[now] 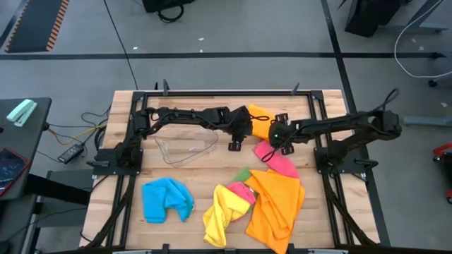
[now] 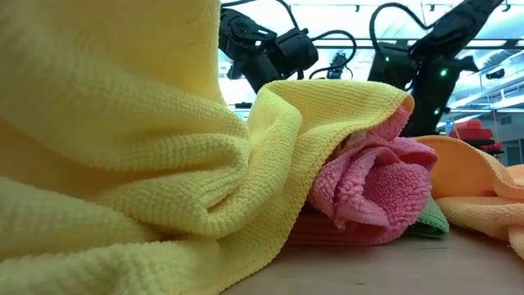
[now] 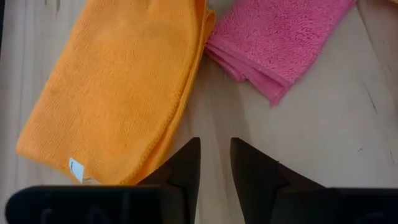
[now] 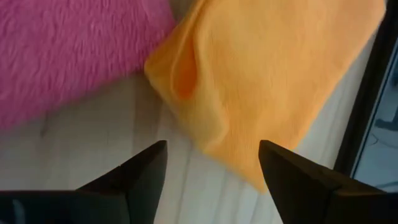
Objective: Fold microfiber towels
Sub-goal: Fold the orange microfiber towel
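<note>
A folded orange towel lies flat at the table's far middle. A folded pink towel lies flat just nearer. My left gripper hovers beside the orange towel's left edge, its fingers a narrow gap apart and empty. My right gripper hovers open and empty over bare wood between the two folded towels. Loose blue, yellow, pink, green and orange towels lie crumpled near the front.
A clear plastic tub stands left of my left gripper. The black frame rail runs along the table's far edge, close behind the folded orange towel. Bare wood shows between the tub and the crumpled towels.
</note>
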`<state>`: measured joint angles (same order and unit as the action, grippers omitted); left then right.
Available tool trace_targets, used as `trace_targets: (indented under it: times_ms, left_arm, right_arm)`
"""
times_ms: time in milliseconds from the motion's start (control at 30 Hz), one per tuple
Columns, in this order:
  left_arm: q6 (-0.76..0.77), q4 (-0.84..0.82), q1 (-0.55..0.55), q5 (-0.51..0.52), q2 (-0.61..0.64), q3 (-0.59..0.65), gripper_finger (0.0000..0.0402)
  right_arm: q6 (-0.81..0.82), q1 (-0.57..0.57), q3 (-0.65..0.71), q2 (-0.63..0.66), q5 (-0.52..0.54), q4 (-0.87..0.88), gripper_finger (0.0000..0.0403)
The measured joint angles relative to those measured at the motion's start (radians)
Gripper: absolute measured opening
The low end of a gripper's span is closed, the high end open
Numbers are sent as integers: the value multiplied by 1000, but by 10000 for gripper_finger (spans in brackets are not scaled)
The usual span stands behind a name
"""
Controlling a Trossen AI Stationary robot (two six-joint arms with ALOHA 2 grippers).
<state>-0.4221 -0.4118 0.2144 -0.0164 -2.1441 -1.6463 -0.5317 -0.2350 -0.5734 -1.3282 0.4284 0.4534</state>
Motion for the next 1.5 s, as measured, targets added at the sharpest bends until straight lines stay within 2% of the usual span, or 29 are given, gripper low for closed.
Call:
trace_targets:
  times_ms: [167,367,500,633,733,800,967,1067,1167,1333,1500]
  left_arm:
    - [0,-31,-6,0,0,0,95]
    - [0,-60,-6,1,0,0,92]
    - [1,-59,-9,1,0,0,87]
    - [1,-62,-17,1,0,0,85]
    - [0,-62,-23,1,0,0,85]
    - [-4,-68,-27,0,0,0,84]
    - [-7,-68,-33,-62,0,6,75]
    - [-8,2,-38,-92,2,40,67]
    - [-8,91,-55,-94,2,76,57]
    - [-8,224,-96,-96,2,125,41]
    - [-19,211,-135,-95,33,135,31]
  right_arm:
    - [-47,-14,3,-81,-2,-61,242]
    - [-70,-36,1,-115,10,-106,212]
    - [-121,-42,4,-121,5,-163,161]
    - [-135,-56,3,-132,-57,-164,91]
    - [-117,-50,2,-133,-92,-148,32]
    - [-72,-32,-15,-118,-106,-84,12]
    - [103,39,-111,-63,-202,138,11]
    - [194,99,-172,-51,-273,288,10]
    - [289,162,-235,-51,-298,429,9]
    - [450,245,-321,-53,-442,549,9]
    - [600,310,-385,-53,-519,611,8]
